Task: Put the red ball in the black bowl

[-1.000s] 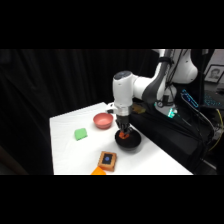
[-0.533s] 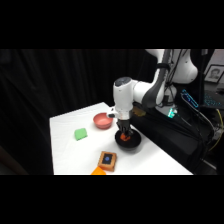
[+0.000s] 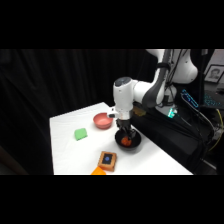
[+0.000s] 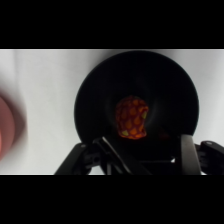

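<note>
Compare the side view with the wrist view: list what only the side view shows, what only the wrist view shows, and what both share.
Only the side view shows the green block, the orange-framed block with a dark blue face near the table's front edge, the whole pink-red bowl and the arm reaching over the white table.

Only the wrist view shows the yellow pattern on the red ball and that the ball lies free on the bowl's floor, between the spread fingers.

Both show the black bowl with the ball inside it and the gripper above it.

The pink-red bowl (image 4: 9,127) is cut off by the wrist view's left edge, and the arm's (image 3: 150,90) middle by the side view's top.
</note>
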You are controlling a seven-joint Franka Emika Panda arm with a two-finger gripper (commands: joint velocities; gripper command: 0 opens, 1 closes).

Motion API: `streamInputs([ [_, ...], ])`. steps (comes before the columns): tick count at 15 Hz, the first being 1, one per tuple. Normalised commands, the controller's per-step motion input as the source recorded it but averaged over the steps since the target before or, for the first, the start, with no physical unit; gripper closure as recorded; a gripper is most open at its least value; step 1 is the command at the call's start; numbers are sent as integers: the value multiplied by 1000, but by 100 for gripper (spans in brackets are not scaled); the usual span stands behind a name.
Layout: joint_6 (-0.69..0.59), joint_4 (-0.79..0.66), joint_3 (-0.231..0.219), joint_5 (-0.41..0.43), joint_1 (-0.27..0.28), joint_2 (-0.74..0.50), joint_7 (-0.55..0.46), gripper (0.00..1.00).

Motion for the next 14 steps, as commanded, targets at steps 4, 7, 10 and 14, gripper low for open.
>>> streamInputs([
  [4,-275,-76,-8,28,-39,-368,-110,0],
  [7,-291,-49,-20,29,-54,-379,-118,0],
  [10,-329,29,-36,26,-71,-342,-118,0],
  [14,-338,157,-52,-2,-82,-266,-101,0],
])
